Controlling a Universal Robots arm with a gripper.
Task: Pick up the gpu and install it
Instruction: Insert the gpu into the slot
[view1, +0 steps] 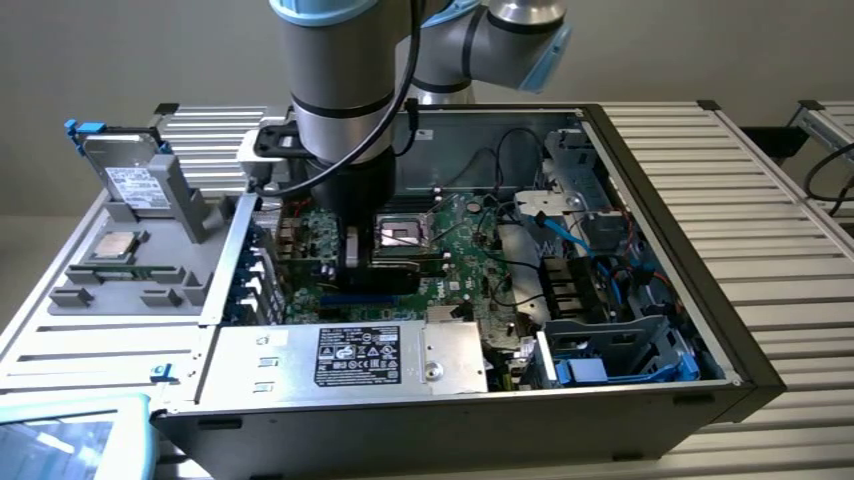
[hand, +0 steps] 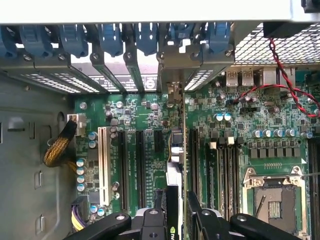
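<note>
The gripper (hand: 176, 202) is partway closed, with its two fingers (hand: 160, 205) clamped on the gpu (hand: 172, 220). The card stands on edge between them, inside the open case (view1: 667, 150). In the wrist view it runs as a thin line from the fingers toward the case's rear wall, above the black slots (hand: 140, 165) of the motherboard (hand: 240, 125). Its far end lies close under the row of blue latches (hand: 110, 40). Whether its lower edge is already in a slot cannot be told. In the exterior view the arm reaches straight down into the case, at the end nearer that view's left.

The card looks light and stiff, so a moderate pinch should carry it without sag. It is probably fragile in places: the fan, the small soldered parts and the contact edge would not take pressure well, and the thin metal bracket could bend. The flat faces of the heatsink block, near the card's middle, seem the soundest place to hold it, and that appears to be where the fingers sit. The smooth faces may slip if the card meets resistance.
</note>
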